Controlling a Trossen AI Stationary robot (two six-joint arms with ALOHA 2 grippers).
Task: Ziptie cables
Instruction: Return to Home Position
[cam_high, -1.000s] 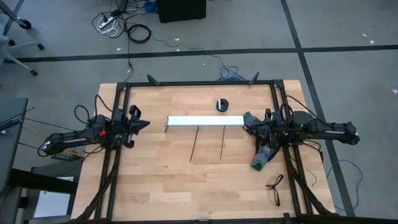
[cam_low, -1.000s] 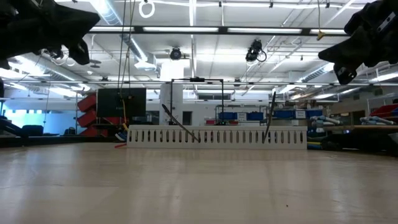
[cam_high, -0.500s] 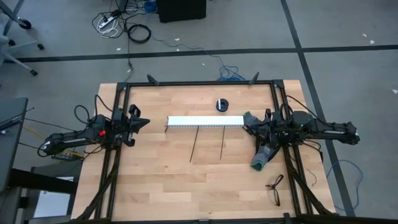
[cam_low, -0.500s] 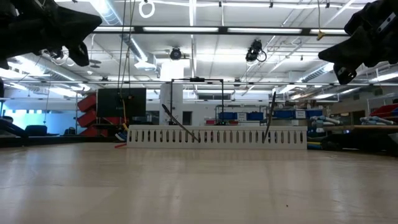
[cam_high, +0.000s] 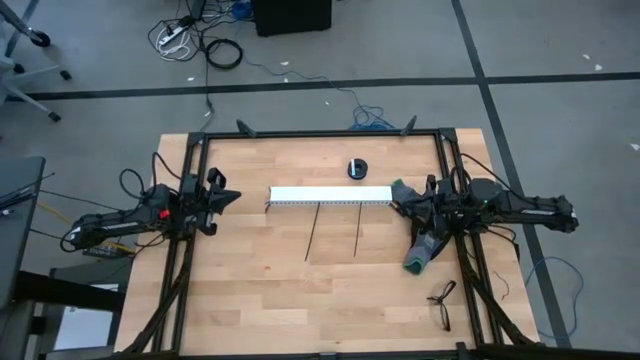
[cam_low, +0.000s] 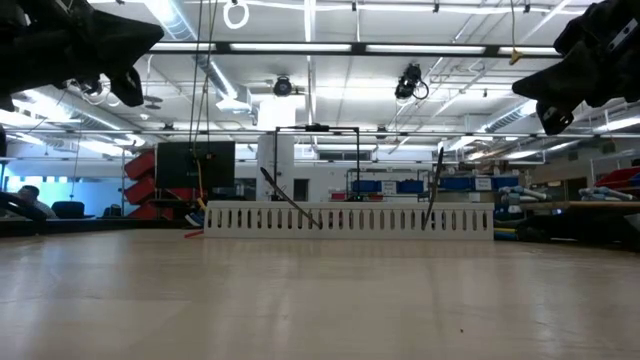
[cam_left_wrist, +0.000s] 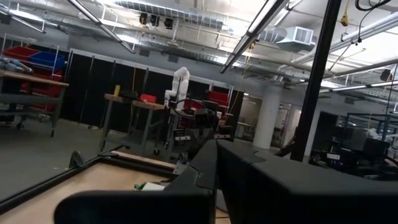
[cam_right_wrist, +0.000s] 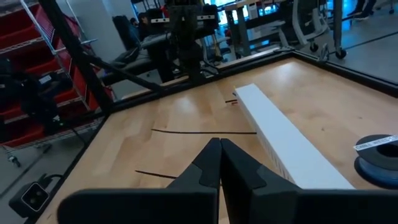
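Observation:
Two thin black zipties (cam_high: 312, 232) (cam_high: 359, 230) stick up over the wooden table, their far ends in the long white slotted channel (cam_high: 330, 195). In the low view they stand slanted up from it (cam_low: 290, 208) (cam_low: 433, 190). Of the cables, a small red end (cam_low: 190, 233) shows at the channel's left end, yellow and blue ones at its right end; the rest is hidden. My left gripper (cam_high: 233, 200) hovers shut off the channel's left end. My right gripper (cam_high: 396, 200) hovers shut off its right end. Both are above the table and hold nothing.
A black tape roll (cam_high: 357, 169) sits just beyond the channel near its right end. A pair of glasses (cam_high: 441, 303) lies at the near right corner. A grey-green cloth (cam_high: 418, 258) lies under the right arm. Bare wood stretches in front of the zipties.

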